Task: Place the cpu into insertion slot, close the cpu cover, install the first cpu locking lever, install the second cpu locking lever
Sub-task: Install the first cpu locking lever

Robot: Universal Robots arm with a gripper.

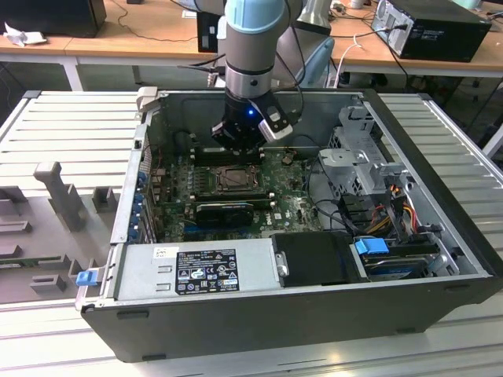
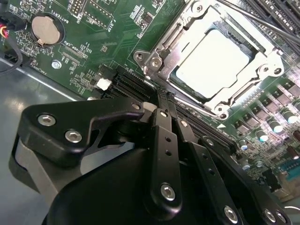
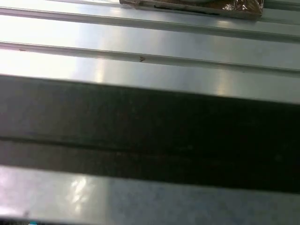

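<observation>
Exterior light: even and bright, soft shadow inside the computer case (image 1: pixel 440 236) towards 9 o'clock.
Glare: the cpu (image 2: pixel 213 61) washes out pale; the grooved metal surface (image 3: pixel 150 42) shows white sheen at 10 o'clock.
Focus: the gripper (image 2: pixel 161 101) is soft up close at 6 o'clock.

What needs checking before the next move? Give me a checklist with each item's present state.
1. cpu seated in the insertion slot: ok, its pale face lies flat and square in it.
2. cpu cover down: ok, the frame lies around the cpu face.
3. Locking levers latched: cannot tell.
4. gripper empty: ok, shut with nothing seen between the fingers.
5. Gripper off the cover: cannot tell; its tip is at the cover's corner, by the black memory slots.
</observation>
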